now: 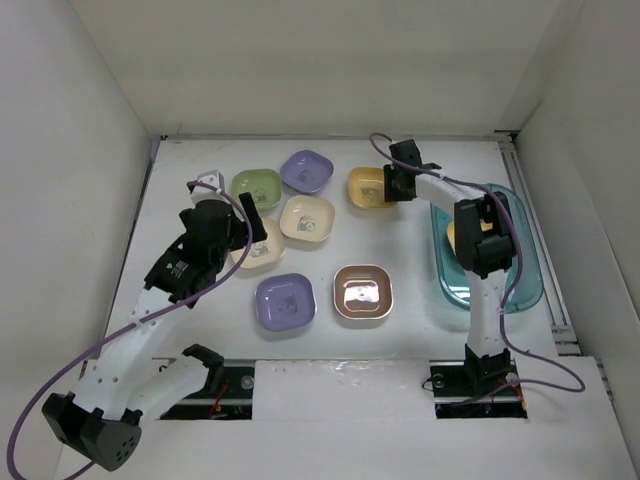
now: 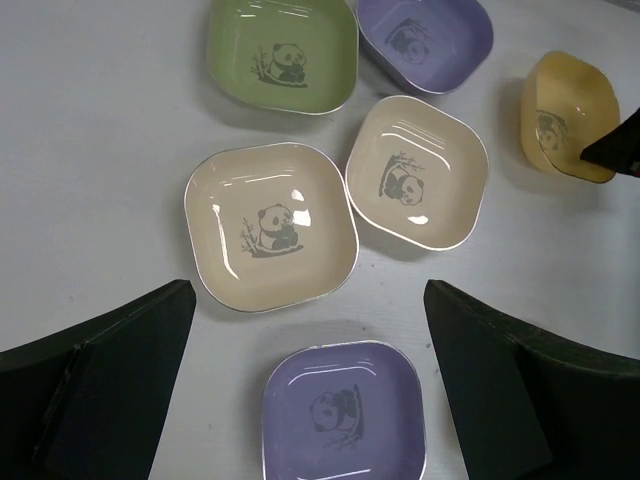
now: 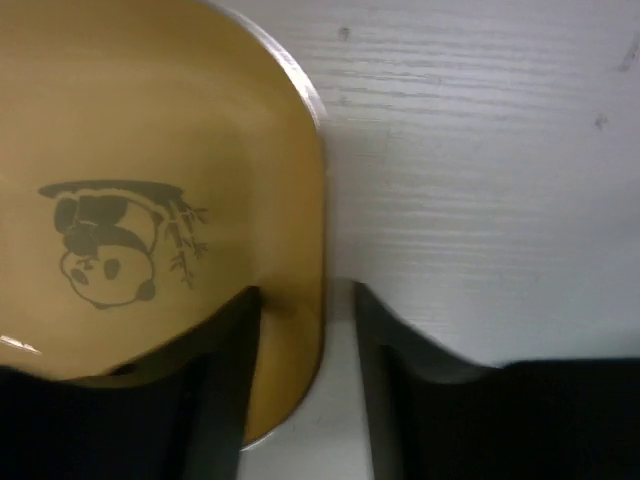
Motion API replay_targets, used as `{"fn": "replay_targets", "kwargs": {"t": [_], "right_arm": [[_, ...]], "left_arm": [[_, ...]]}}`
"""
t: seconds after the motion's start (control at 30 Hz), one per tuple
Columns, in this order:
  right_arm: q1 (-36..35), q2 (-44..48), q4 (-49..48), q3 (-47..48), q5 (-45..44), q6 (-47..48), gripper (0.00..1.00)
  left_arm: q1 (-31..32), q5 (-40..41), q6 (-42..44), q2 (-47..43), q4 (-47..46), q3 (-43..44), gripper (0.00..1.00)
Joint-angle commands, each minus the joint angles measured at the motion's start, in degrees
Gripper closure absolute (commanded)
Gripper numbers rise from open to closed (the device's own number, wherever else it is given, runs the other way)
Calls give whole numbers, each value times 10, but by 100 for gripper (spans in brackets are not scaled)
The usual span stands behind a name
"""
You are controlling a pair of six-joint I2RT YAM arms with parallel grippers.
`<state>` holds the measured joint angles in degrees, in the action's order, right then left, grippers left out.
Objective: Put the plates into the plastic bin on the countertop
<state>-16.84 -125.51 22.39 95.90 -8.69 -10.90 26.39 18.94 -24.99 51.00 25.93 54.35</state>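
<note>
Right wrist view: right gripper point(image 3: 305, 292) straddles yellow plate point(image 3: 150, 130) rim, not yet clamped; left gripper point(image 2: 305, 295) spread wide above cream plate point(image 2: 270, 225).

A robotics lab test cell: plain white walls point(image 1: 80, 150) stand close around the left tool point(image 1: 252, 215) and right tool point(image 1: 388, 185). Behind both tools, arm bases point(image 1: 480, 375) are bolted to a white tabletop point(image 1: 400, 340), trailing loose purple cables point(image 1: 60, 375).
</note>
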Motion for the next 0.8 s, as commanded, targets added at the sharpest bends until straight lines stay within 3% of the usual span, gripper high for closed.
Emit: {"fn": "replay_targets", "kwargs": {"t": [0.0,0.07,0.1,0.3,0.47,0.63,0.77], "right_arm": [[8,5,-4,5,41,-5,75],[14,4,-9,0,48,-11,98],[14,12,-9,0,53,-17,100],[20,105,-26,-26,53,-22,100],[67,277,-39,-107,46,-53,100],[166,415,-57,-230,80,-77,100],[231,494,-19,-318,42,-119,100]], "left_arm": [[-2,-7,8,-13,-13,7,0],[-2,-7,8,-13,-13,7,0],[-2,-7,8,-13,-13,7,0],[-2,-7,8,-13,-13,1,0],[-2,-7,8,-13,-13,1,0],[-2,-18,8,-13,-19,1,0],[-2,-18,8,-13,-19,1,0]]}}
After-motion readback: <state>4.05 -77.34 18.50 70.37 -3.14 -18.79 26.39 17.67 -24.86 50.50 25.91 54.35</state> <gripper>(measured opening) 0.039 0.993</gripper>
